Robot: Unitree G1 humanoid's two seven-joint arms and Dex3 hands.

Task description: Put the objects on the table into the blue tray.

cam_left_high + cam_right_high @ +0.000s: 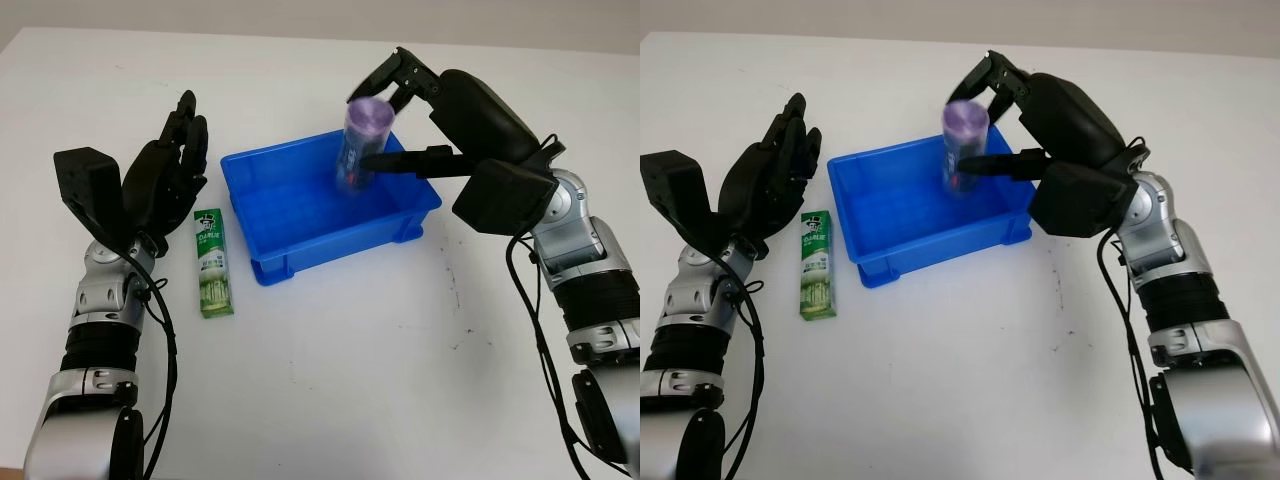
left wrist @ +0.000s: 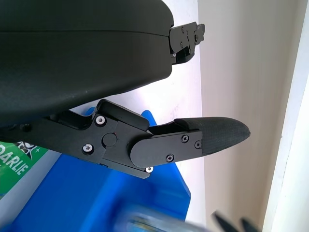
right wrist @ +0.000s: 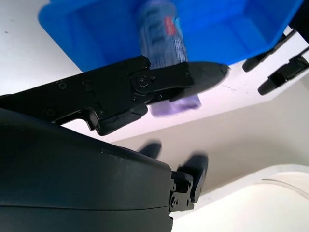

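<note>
The rectangular blue tray (image 1: 300,215) looks bare inside. The right hand (image 1: 400,120) holds a blurred purple cylinder (image 1: 358,145), seemingly plastic-wrapped, over it. The left hand (image 1: 165,170) is open beside a green box (image 1: 211,262).

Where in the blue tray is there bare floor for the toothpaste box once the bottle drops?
The blue tray floor is bare on its side toward the left hand. The far corner is crowded: the right hand holds the purple bottle over it. The toothpaste box lies on the table outside.

The toothpaste box (image 1: 212,262) lies on the table (image 1: 380,380) left of the tray (image 1: 300,255).
</note>
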